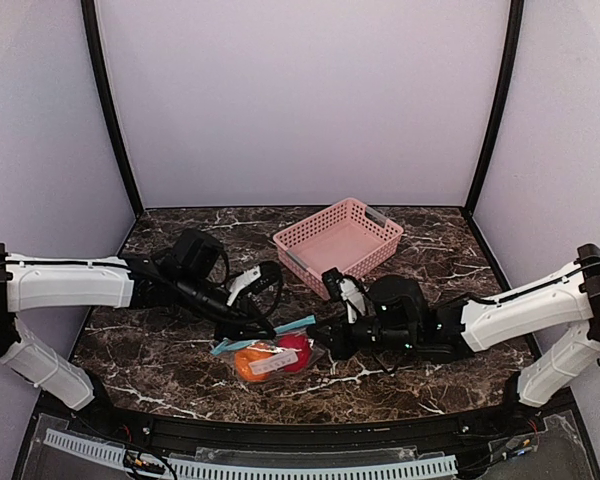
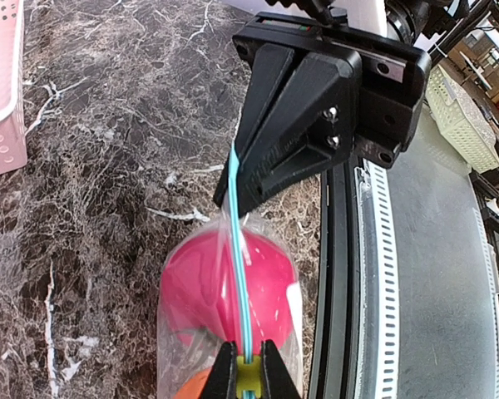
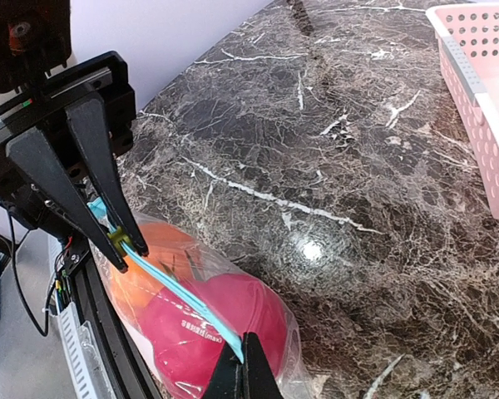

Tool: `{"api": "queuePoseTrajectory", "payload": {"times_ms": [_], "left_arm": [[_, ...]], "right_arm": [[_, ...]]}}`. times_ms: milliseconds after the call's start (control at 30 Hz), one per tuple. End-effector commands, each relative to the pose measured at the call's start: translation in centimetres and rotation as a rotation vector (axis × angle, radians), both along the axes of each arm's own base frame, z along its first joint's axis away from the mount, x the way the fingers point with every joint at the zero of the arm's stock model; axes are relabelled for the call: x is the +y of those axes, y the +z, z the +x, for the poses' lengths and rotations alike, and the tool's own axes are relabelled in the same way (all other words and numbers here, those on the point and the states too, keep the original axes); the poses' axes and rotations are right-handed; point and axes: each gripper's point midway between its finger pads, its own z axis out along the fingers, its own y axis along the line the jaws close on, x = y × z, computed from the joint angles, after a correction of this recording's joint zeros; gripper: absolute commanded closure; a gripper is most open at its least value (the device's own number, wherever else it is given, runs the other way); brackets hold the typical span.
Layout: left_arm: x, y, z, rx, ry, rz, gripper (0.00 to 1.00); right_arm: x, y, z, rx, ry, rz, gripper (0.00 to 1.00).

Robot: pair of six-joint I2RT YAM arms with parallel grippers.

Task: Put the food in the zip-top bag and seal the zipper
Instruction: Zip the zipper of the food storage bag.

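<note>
On the desk (image 1: 430, 260) the zip-top bag (image 1: 272, 358) holding the food (image 1: 298, 352) is laid; its zipper (image 2: 239, 274) is stretched left-right, ends clamped by left fingers (image 2: 223, 376) and right fingers (image 3: 231, 376)

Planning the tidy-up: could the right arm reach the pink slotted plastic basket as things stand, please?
Probably yes: the pink slotted plastic basket sits beyond the right claw, nothing between them, but that claw is shut on the teal zipper strip and must let go first.

The left arm (image 1: 70, 283) and right arm (image 1: 525, 305) stretch inward from the frame's side edges, held low. At centre, the left pincer (image 1: 263, 325) and right pincer (image 1: 322, 335) face each other, each clamped on the zipper (image 2: 240, 274).
</note>
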Motion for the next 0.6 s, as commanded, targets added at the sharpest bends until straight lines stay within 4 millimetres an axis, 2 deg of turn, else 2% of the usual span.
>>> {"api": "queuePoseTrajectory", "payload": {"times_ms": [0, 567], "left_arm": [[2.1, -1.4, -1.1, 0.065, 0.028, 0.071, 0.99], [3.3, -2.3, -0.9, 0.06, 0.101, 0.116, 0.99]], "right_arm": [[-3.2, -1.9, 2.7, 0.009, -0.162, -0.102, 1.0], [-4.5, -2.4, 4.0, 0.039, -0.232, -0.134, 1.0]]}}
